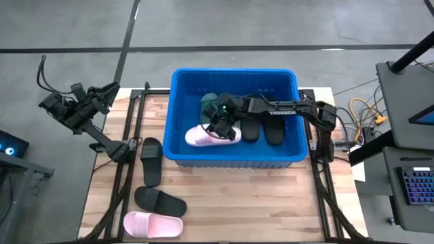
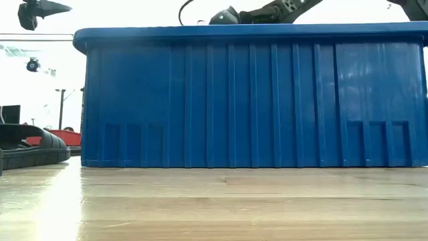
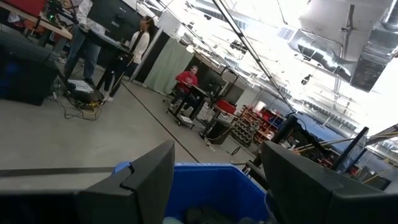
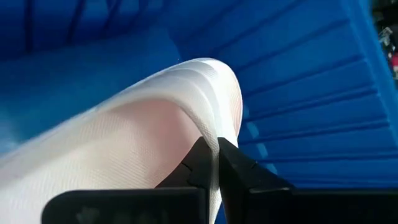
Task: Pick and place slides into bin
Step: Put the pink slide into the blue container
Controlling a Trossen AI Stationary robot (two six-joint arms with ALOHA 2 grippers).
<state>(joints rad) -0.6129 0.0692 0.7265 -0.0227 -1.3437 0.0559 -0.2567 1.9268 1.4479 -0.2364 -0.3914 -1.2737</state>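
- High view: we see the bin (image 1: 235,115) standing at the far middle of the table (image 1: 271,203). The right gripper (image 1: 220,127) reaches into it and is clamped on a pink slide (image 1: 207,136) near the bin's left front. Inside the bin we also note a green slide (image 1: 209,102) and two black slides (image 1: 263,129) lying side by side. On the table, left of the bin, lie two black slides (image 1: 152,161) and, nearest the front edge, a second pink slide (image 1: 152,224). The left gripper (image 1: 102,91) hangs off the table's far left corner, well apart from all slides.
- Low view: the bin's ribbed wall (image 2: 254,100) fills most of the frame; the right arm (image 2: 267,12) shows above the rim. A black slide (image 2: 30,147) rests on the table at left.
- Left wrist view: the left fingers (image 3: 149,180) stand wide apart, holding nothing; the bin's rim (image 3: 205,177) shows between them, with people in the room beyond.
- Right wrist view: the right fingertips (image 4: 202,165) pinch the edge of the pink slide (image 4: 124,149), with the blue bin wall (image 4: 311,112) behind.
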